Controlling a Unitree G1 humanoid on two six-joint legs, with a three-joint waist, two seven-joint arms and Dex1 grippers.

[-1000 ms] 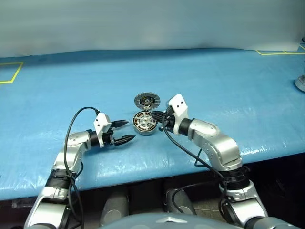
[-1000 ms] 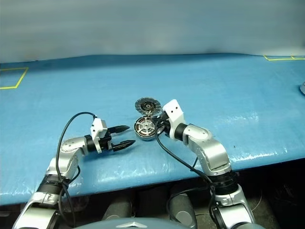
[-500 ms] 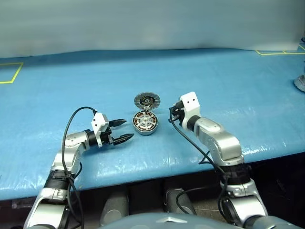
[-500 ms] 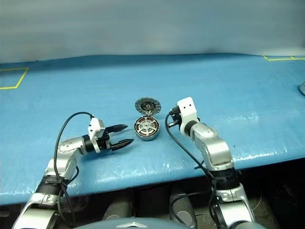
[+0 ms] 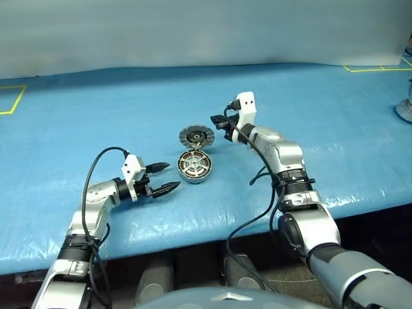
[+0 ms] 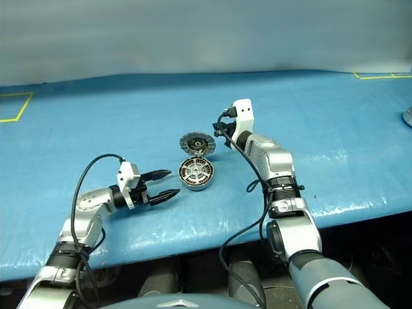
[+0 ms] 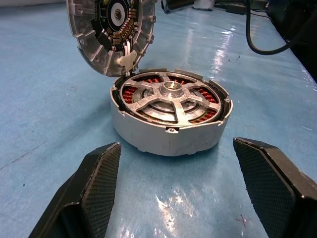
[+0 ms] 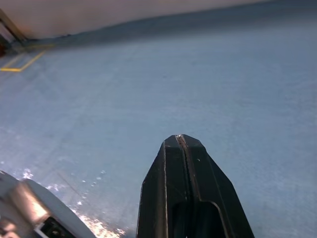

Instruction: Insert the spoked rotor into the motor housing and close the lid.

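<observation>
Grey motor housing (image 7: 171,133) with spoked rotor (image 7: 171,97) inside

Left arm low at 8 o'clock, elbow bent, forearm running toward 3 o'clock; left gripper (image 5: 166,177) about level, fingers (image 7: 94,183) spread wide, nothing between them; right arm stretched from 5 o'clock up toward 12, wrist raised; right gripper (image 5: 215,120) points toward 9 o'clock, fingers (image 8: 184,188) pressed together, holding nothing; grippers well apart.

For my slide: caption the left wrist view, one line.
Open left hand faces round grey metal housing, spoked rotor seated, lid standing up behind.
</observation>
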